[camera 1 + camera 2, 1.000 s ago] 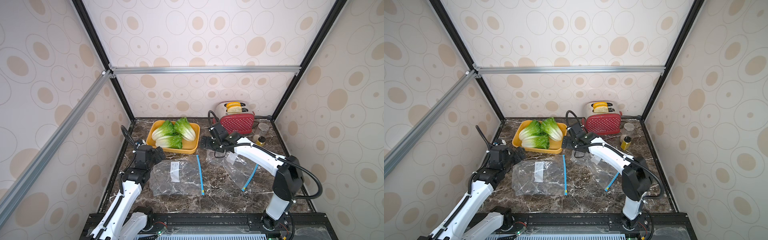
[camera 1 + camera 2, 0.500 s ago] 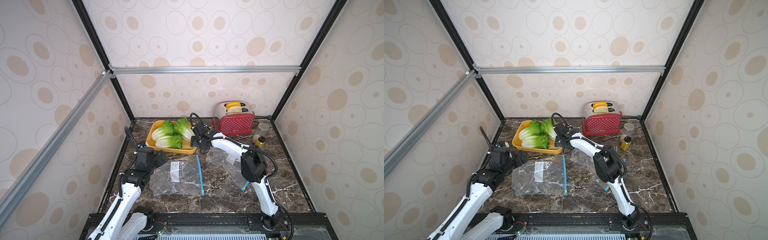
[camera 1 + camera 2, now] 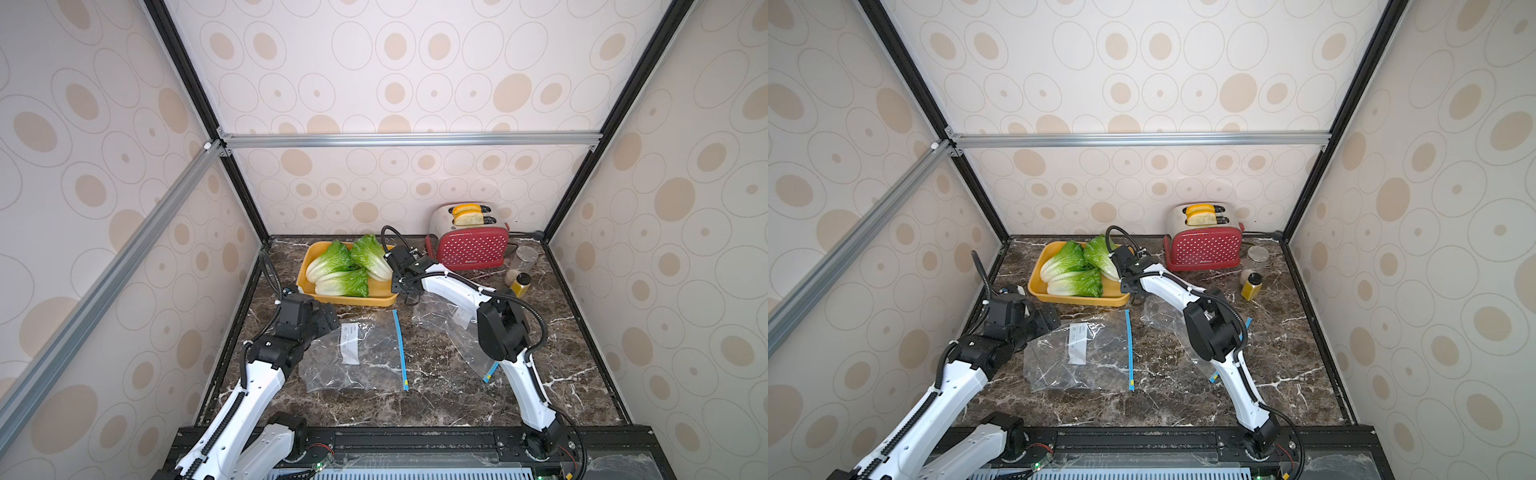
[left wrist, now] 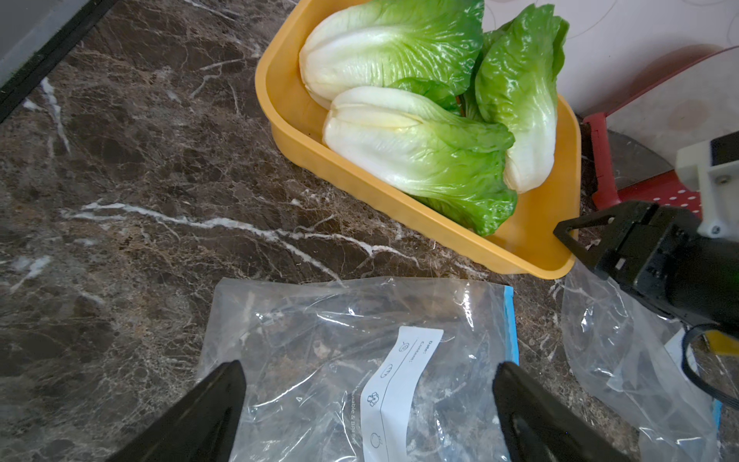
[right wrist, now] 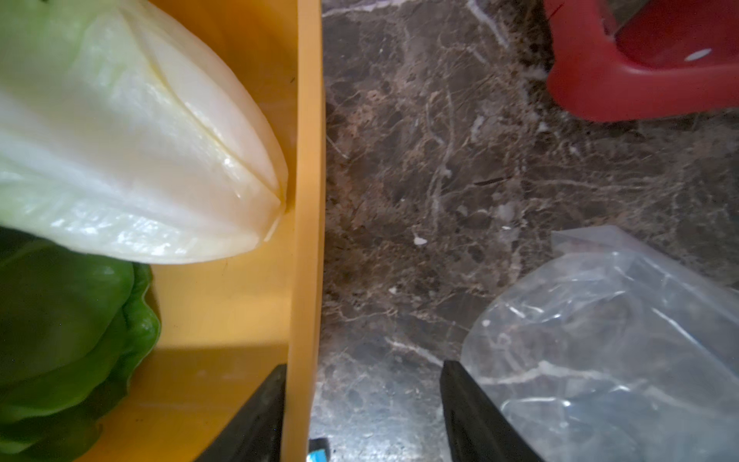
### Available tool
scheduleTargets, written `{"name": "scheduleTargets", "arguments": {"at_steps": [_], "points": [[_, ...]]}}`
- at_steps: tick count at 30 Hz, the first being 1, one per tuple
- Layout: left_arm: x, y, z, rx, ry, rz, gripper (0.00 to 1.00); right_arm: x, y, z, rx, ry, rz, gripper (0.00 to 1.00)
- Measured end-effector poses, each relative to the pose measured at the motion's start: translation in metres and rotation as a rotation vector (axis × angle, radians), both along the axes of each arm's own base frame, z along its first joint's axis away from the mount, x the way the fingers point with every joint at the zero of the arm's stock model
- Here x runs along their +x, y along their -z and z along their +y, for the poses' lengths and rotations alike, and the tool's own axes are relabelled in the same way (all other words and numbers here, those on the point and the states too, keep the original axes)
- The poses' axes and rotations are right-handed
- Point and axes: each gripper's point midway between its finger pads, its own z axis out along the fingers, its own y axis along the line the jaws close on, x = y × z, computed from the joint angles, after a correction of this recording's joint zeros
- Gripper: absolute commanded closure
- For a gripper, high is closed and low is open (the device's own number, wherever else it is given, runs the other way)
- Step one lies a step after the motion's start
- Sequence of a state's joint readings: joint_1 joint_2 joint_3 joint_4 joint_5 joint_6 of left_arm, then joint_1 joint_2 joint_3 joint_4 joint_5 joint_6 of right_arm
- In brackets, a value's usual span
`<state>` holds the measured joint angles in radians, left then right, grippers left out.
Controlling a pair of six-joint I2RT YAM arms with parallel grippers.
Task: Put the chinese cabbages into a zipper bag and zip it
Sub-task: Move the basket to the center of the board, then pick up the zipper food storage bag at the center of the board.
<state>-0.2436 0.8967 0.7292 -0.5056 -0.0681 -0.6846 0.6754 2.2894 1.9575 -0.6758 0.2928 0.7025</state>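
The three cabbages (image 3: 345,270) lay together in the yellow tray (image 3: 353,300) at the back of the surface (image 3: 449,395), none of them in a bag. Two had their white bases toward the left wall. The third had its base toward the tray's right end, almost touching the wall there.

A clear bag (image 3: 365,361) with a blue zipper strip lay flat in front of the tray, its zipper edge toward the right. A second bag (image 3: 444,320), more crumpled, lay just beside it and partly under the right arm. A red toaster (image 3: 471,249) stood behind that.

The left gripper (image 4: 370,366) hung over the flat bag with its jaws spread wide, holding nothing.

The right gripper (image 5: 364,366) sat at the tray's right end with its jaws partly apart, straddling the wall. One finger (image 5: 256,420) was inside the tray, close against the wall. The other finger (image 5: 476,420) was outside, over bare surface and clear of the wall. It gripped nothing
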Motion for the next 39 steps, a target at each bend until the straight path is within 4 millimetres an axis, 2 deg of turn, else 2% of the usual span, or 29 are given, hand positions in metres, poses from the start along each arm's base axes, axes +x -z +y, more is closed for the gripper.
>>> {"name": "scheduleTargets", "arguments": {"at_steps": [5, 8, 10, 13, 17, 20, 23, 26, 29, 34, 39], "points": [[-0.006, -0.001, 0.002, 0.021, -0.004, 0.018, 0.01, 0.003, 0.000, -0.041, -0.034, 0.046, 0.020, 0.39], [-0.013, 0.004, 0.007, 0.043, -0.024, 0.051, 0.01, 0.004, -0.012, -0.051, -0.029, 0.044, 0.020, 0.30], [-0.018, 0.009, 0.011, 0.060, -0.033, 0.079, 0.01, -0.002, -0.029, -0.050, 0.001, 0.021, 0.007, 0.26], [-0.023, 0.014, 0.015, 0.078, -0.046, 0.105, 0.01, -0.025, -0.066, -0.046, 0.074, -0.033, -0.017, 0.24], [-0.027, 0.023, 0.019, 0.099, -0.059, 0.153, 0.01, -0.075, -0.115, -0.043, 0.200, -0.117, -0.062, 0.19], [-0.026, 0.033, 0.019, 0.107, -0.065, 0.194, 0.01, -0.121, -0.126, -0.034, 0.281, -0.183, -0.052, 0.19], [-0.026, 0.044, 0.019, 0.113, -0.072, 0.229, 0.01, -0.161, -0.107, -0.018, 0.326, -0.242, 0.023, 0.17], [-0.026, 0.057, 0.017, 0.109, -0.071, 0.251, 0.01, -0.196, -0.072, -0.003, 0.336, -0.290, 0.120, 0.13], [-0.024, 0.068, 0.015, 0.104, -0.070, 0.274, 0.01, -0.222, -0.041, 0.008, 0.338, -0.319, 0.217, 0.13], [-0.019, 0.082, 0.011, 0.091, -0.061, 0.292, 0.01, -0.227, -0.005, 0.020, 0.372, -0.314, 0.299, 0.13], [-0.016, 0.091, 0.009, 0.090, -0.058, 0.307, 0.01, -0.226, 0.015, 0.031, 0.393, -0.317, 0.338, 0.13]]}}
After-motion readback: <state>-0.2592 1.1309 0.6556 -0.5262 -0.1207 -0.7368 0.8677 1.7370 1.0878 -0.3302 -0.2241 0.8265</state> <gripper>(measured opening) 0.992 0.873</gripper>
